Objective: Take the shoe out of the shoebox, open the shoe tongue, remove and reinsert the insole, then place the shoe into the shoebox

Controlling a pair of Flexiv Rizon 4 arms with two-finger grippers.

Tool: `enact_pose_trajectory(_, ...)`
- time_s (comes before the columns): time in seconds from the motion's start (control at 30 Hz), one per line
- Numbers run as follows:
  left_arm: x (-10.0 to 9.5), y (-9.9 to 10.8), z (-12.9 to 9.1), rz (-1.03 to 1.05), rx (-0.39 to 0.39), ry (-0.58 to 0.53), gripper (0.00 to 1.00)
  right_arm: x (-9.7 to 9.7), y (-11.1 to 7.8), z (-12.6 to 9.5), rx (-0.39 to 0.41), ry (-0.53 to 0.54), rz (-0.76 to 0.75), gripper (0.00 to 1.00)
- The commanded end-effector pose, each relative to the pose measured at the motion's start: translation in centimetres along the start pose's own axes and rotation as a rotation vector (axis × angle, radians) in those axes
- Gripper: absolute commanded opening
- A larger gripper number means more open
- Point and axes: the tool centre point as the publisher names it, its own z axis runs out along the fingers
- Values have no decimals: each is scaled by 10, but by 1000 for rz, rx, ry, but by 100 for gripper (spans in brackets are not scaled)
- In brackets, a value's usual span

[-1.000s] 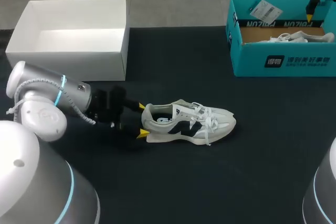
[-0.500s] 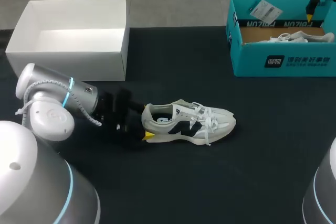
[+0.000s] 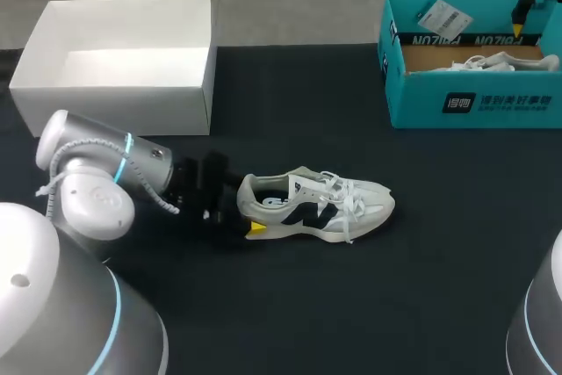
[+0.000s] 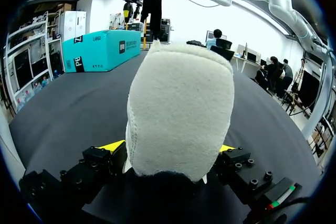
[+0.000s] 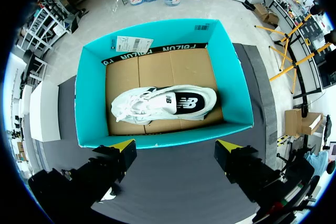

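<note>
On the black table [image 3: 290,305], well apart from the teal shoebox [image 3: 474,103], the shoe [image 3: 325,208] stands on its sole with its padded heel inside my left gripper [image 3: 248,208], clamped or not I cannot tell; light and soft, I judge, it wants holding by that firmer heel.

A table [image 3: 439,261] with a black, matte covering fills nearly the whole frame of the head view, from the lower edge up to its straight far edge, which runs across the upper quarter. At the upper left an open white box [image 3: 123,85] stands on the covering by that far edge, its pale inside evenly lit. The light is soft and even. In the left wrist view the same covering takes a dull grey sheen.
</note>
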Motion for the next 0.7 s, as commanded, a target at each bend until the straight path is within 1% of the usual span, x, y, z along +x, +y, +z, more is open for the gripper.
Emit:
enact_pose_trajectory(0.03, 0, 0, 4, 6, -6, -2, 75, 0, -1, 0, -2, 1, 1, 100)
enact_pose_trajectory(0.07, 0, 0, 5, 7, -7, -2, 47, 0, -1, 0, -2, 1, 1, 100)
enact_pose_trajectory(0.1, 0, 0, 5, 9, -8, -2, 32, 0, -1, 0, -2, 1, 1, 100)
enact_pose_trajectory(0.13, 0, 0, 5, 10, -9, -2, 20, 0, -1, 0, -2, 1, 1, 100)
enact_pose_trajectory(0.17, 0, 0, 5, 10, -9, -3, 5, 0, -1, 0, -2, 1, 1, 100)
enact_pose_trajectory(0.2, 0, 0, 5, 10, -10, -4, 0, 0, -1, 0, -2, 1, 1, 100)
enact_pose_trajectory(0.7, 1, 0, 6, 12, -18, -10, 0, 0, -1, 0, -2, 1, 1, 100)
